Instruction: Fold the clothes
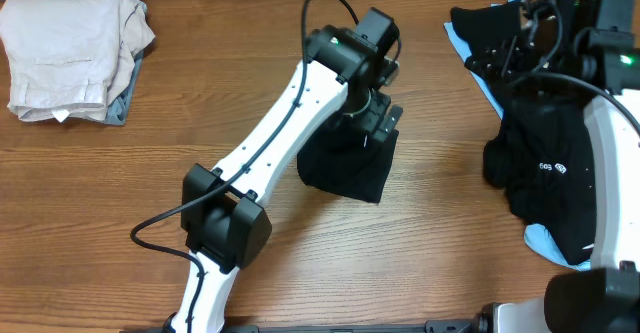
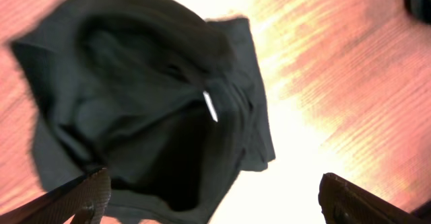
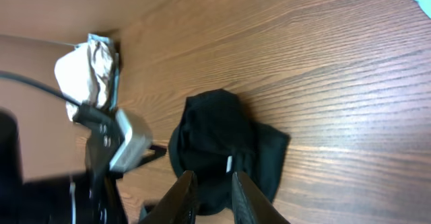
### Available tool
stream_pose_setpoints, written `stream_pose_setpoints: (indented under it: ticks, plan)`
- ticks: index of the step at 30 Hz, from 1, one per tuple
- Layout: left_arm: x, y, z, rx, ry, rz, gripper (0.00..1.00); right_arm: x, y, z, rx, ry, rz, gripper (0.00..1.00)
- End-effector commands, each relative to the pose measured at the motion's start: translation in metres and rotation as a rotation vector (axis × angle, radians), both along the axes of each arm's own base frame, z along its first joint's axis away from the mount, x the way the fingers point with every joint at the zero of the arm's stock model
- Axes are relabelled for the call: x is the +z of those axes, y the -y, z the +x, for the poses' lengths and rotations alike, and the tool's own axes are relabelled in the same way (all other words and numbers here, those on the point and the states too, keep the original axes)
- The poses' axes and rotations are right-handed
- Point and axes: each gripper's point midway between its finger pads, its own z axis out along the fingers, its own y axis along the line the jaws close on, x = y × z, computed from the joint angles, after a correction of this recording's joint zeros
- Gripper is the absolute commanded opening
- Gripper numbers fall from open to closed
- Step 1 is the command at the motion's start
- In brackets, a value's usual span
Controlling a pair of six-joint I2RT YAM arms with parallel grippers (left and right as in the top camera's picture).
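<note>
A black T-shirt [image 1: 345,173] lies bunched into a small bundle at the middle of the table, its white label [image 2: 211,106] facing up. My left gripper [image 1: 385,123] hovers just over its far edge. In the left wrist view this gripper [image 2: 215,204] stands wide open above the T-shirt [image 2: 148,103], with nothing held between its fingers [image 2: 91,196]. My right gripper [image 3: 210,197] is well away to the right, pointing toward the T-shirt [image 3: 222,143]. Its fingers stand a narrow gap apart and hold nothing.
Folded beige clothes [image 1: 65,53] sit on a grey-blue garment [image 1: 128,98] at the back left. A loose pile of black clothes [image 1: 545,163] over a light-blue one [image 1: 545,241] fills the right side under the right arm. Bare wooden table [image 1: 450,233] surrounds the T-shirt.
</note>
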Motion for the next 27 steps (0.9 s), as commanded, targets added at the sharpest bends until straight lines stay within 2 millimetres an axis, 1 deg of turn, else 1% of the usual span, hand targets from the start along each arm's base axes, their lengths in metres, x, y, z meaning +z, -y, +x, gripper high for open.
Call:
stream_pose_setpoints:
  ticks: [1, 2, 3, 4, 5, 7, 8, 9, 11, 13, 14, 16, 17, 20, 22, 23, 25, 27]
  plan:
    - [0.039, -0.025, 0.038, 0.085, 0.109, -0.043, 1.00, -0.009, -0.011, -0.006, 0.047, -0.030, -0.015, 0.27]
    - [0.051, -0.035, 0.046, 0.110, 0.131, -0.061, 1.00, -0.014, -0.019, -0.009, 0.070, -0.040, -0.023, 0.30]
    - [0.069, -0.054, 0.061, 0.166, 0.170, -0.084, 1.00, -0.019, -0.028, -0.011, 0.091, -0.048, -0.036, 0.34]
    - [0.079, -0.067, 0.070, 0.198, 0.194, -0.095, 1.00, -0.023, -0.034, -0.012, 0.103, -0.054, -0.059, 0.37]
    - [0.085, -0.076, 0.076, 0.221, 0.209, -0.101, 1.00, -0.027, -0.038, -0.012, 0.110, -0.057, -0.084, 0.39]
    - [0.097, -0.107, 0.093, 0.290, 0.244, -0.110, 1.00, -0.035, -0.051, -0.011, 0.144, -0.050, -0.149, 0.48]
    - [0.099, -0.124, 0.100, 0.325, 0.254, -0.110, 1.00, -0.041, -0.066, -0.009, 0.201, -0.025, -0.195, 0.54]
    - [0.099, -0.145, 0.107, 0.369, 0.257, -0.104, 1.00, -0.045, -0.078, -0.007, 0.232, -0.011, -0.221, 0.59]
    - [0.095, -0.168, 0.113, 0.417, 0.250, -0.094, 1.00, -0.059, -0.103, -0.003, 0.290, -0.001, -0.255, 0.63]
    - [0.089, -0.195, 0.117, 0.471, 0.235, -0.079, 1.00, -0.082, -0.135, -0.005, 0.385, -0.016, -0.273, 0.64]
    - [0.087, -0.201, 0.118, 0.484, 0.231, -0.076, 1.00, -0.094, -0.149, -0.009, 0.422, -0.041, -0.277, 0.63]
    - [0.083, -0.215, 0.119, 0.512, 0.217, -0.067, 1.00, -0.115, -0.169, -0.022, 0.485, -0.101, -0.291, 0.60]
    - [0.081, -0.220, 0.119, 0.521, 0.212, -0.064, 1.00, -0.123, -0.174, -0.029, 0.504, -0.127, -0.309, 0.59]
    - [0.080, -0.226, 0.119, 0.529, 0.208, -0.059, 1.00, -0.149, -0.183, -0.047, 0.552, -0.204, -0.396, 0.59]
    - [0.080, -0.226, 0.120, 0.529, 0.213, -0.061, 1.00, -0.162, -0.183, -0.051, 0.564, -0.235, -0.441, 0.59]
    - [0.080, -0.225, 0.120, 0.529, 0.215, -0.062, 1.00, -0.171, -0.182, -0.054, 0.573, -0.262, -0.466, 0.59]
    - [0.080, -0.225, 0.120, 0.527, 0.213, -0.061, 1.00, -0.179, -0.183, -0.058, 0.600, -0.282, -0.470, 0.59]
    - [0.080, -0.225, 0.120, 0.527, 0.213, -0.061, 1.00, -0.182, -0.182, -0.060, 0.606, -0.295, -0.473, 0.58]
